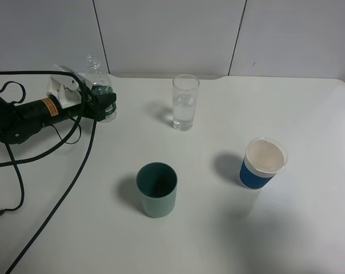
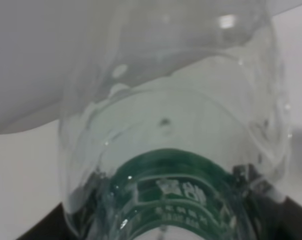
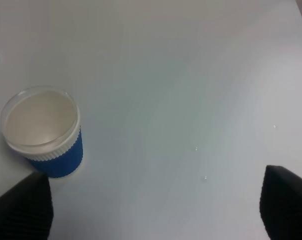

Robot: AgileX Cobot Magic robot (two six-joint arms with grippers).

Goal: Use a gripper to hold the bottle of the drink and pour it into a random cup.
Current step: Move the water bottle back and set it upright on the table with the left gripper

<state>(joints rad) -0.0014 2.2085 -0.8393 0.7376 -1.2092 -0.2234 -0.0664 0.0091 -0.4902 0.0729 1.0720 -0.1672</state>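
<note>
white table point(image 1: 309, 228); soft shadows | grey panelled wall point(image 1: 167, 34); dark seams

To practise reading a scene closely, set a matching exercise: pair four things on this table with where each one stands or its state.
Column one:
1. bottle
2. tall clear glass
3. teal cup
4. blue cup

Column two:
A. nearest the camera, near the table's middle
B. on the right side of the table, white inside
C. between the fingers of the left hand
D. at the back near the middle, with clear liquid in it

Pairs: 1-C, 2-D, 3-A, 4-B
</note>
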